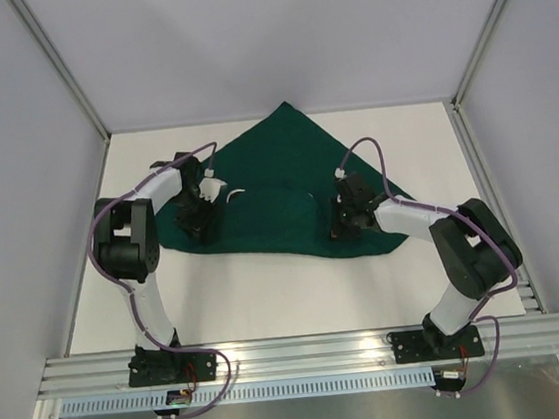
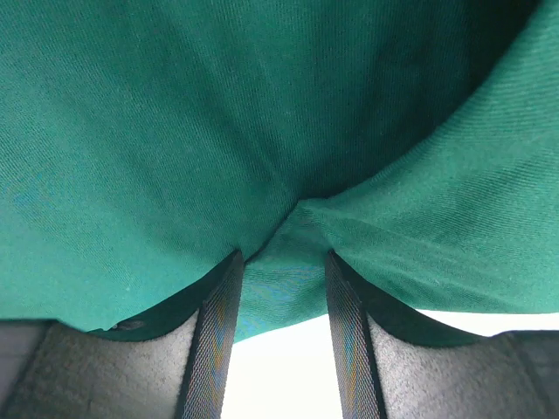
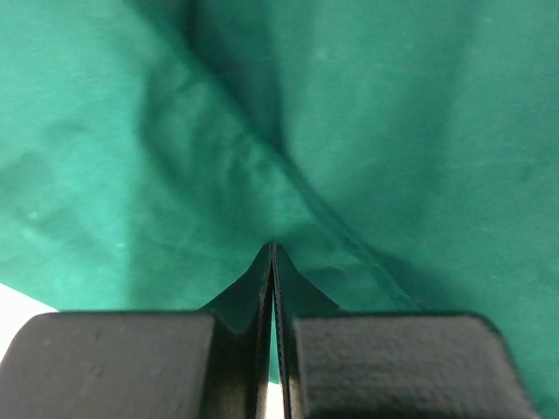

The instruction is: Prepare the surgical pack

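I'm running a robotics lab test cell: plain pale wall panels (image 1: 271, 30) in an aluminium frame (image 1: 60, 67) box in a white table (image 1: 269, 301). My left arm (image 1: 148, 308) and right arm (image 1: 459, 296) are bolted to a slotted aluminium rail (image 1: 305, 352) at its near edge.

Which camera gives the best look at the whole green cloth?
The top external view: the green cloth lies spread on the table, nearly its whole outline visible. Each wrist view shows only a close patch of folded fabric.

White table (image 1: 299, 297), dark green cloth (image 1: 275, 170) spread across its middle
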Available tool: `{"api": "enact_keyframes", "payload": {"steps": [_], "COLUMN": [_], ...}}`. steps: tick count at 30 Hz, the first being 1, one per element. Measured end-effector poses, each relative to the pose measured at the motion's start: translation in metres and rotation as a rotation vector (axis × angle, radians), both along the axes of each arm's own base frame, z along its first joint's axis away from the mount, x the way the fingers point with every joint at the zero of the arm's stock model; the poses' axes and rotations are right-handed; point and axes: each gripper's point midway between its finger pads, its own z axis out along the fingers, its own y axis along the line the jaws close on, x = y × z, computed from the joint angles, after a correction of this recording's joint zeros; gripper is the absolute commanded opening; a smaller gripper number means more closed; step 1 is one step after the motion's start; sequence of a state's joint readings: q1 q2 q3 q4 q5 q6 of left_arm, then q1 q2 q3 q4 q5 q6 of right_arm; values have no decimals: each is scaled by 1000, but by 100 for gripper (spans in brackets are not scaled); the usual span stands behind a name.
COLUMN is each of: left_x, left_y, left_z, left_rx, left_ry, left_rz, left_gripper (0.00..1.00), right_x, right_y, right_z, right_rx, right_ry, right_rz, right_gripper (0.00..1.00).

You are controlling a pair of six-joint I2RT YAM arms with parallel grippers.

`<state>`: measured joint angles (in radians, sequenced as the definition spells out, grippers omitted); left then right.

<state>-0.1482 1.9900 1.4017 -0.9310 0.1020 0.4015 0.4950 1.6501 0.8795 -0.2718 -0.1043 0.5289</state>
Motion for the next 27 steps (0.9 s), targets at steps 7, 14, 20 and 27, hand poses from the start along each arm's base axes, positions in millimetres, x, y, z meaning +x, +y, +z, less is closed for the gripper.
{"api": "enact_keyframes", "payload": {"steps": [7, 14, 20, 27], "left_x": [0, 9, 11, -25], "left_y": [0, 5, 30, 37], "left_z": [1, 42, 64, 8], "left_rx": [5, -20, -30, 0], "left_ry": [0, -120, -197, -11], "left_rz": [-2, 14, 87, 100], "left_gripper": [54, 57, 56, 56], "right_x": [0, -2, -12, -60], "right_y": [-9, -30, -38, -64], "right_z": [-4, 39, 61, -9], "right_rx": [-25, -91, -64, -108], "right_ry": [5, -75, -139, 56], "right_rz": [-24, -48, -60, -92], "right_gripper": [1, 1, 1, 1]}}
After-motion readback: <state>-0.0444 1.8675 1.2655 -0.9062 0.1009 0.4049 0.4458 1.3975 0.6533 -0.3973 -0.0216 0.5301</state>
